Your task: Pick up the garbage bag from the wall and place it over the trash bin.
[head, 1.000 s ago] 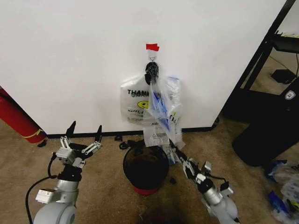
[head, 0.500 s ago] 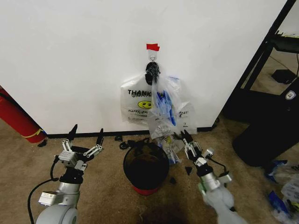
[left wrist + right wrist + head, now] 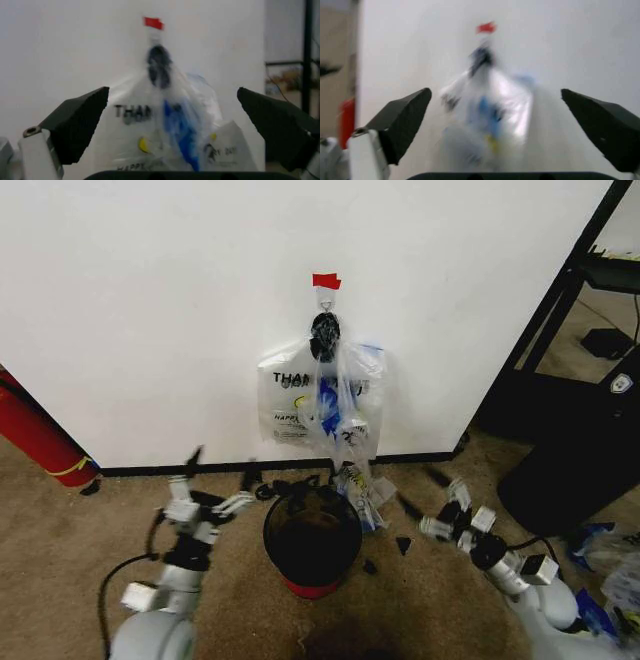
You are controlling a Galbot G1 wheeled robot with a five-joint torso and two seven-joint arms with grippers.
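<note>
- Nearest me, the left gripper (image 3: 215,488) hangs low over the carpet to the left of the trash bin (image 3: 312,542), jaws spread wide with nothing between them.
- The right gripper (image 3: 437,502) sits low on the right of the bin, also empty; its wrist view shows its two dark fingers (image 3: 404,120) well apart.
- The bin stands on the floor between the two grippers, just in front of the wall (image 3: 150,310), its mouth bare with no liner over it.
- Farther back, the garbage bag (image 3: 345,405), clear with blue patches, hangs from the hook (image 3: 325,302) under a strip of red tape (image 3: 326,281), its tail trailing to the bin's far rim. It overlaps a second bag (image 3: 285,405) with black lettering.
- I judge the pick-up is not yet made: neither gripper touches the bag. The next move calls for reaching the left gripper to the blue-patched bag's low end, by the bin's far rim, leaving the lettered one.
- The left wrist view reads the "THA" lettering and a yellow patch; the head view shows the bin and both arms.
</note>
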